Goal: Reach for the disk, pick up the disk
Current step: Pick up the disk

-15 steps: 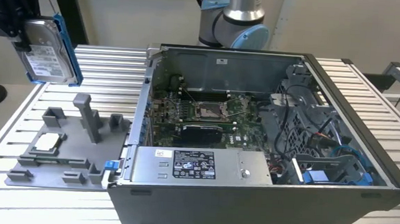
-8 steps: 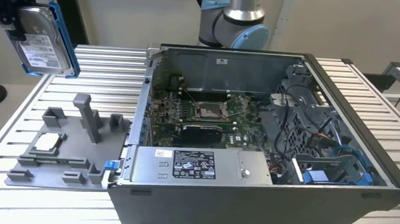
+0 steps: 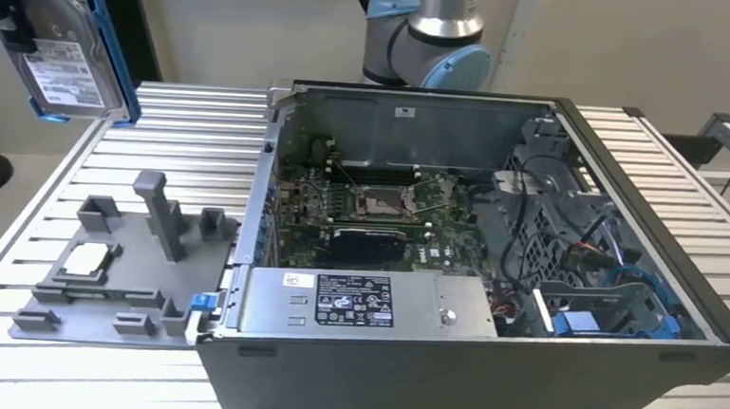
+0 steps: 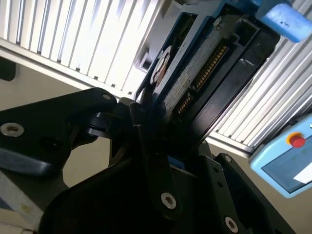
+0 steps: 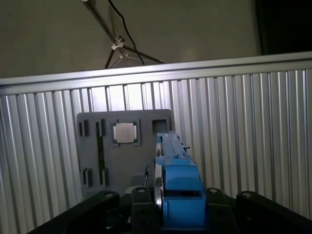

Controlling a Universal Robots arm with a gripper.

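Note:
The disk point(image 3: 66, 63), a silver-grey drive with a white label and a blue plastic frame, hangs upright high above the slatted table at the exterior view's far left. My gripper point(image 3: 21, 22) is shut on it from above. In the first wrist view the disk point(image 5: 174, 170) shows edge-on, its blue frame rising between the black fingers point(image 5: 141, 207). The second wrist view shows the disk's underside point(image 4: 200, 68) with its connector pins, clamped by the black fingers point(image 4: 146, 131).
An open computer case point(image 3: 488, 269) fills the table's middle, with the arm's base point(image 3: 427, 37) behind it. A grey fixture plate point(image 3: 121, 266) holding a small square chip point(image 3: 87, 259) lies beneath the disk. A blue pendant point(image 4: 287, 156) sits off the table's edge.

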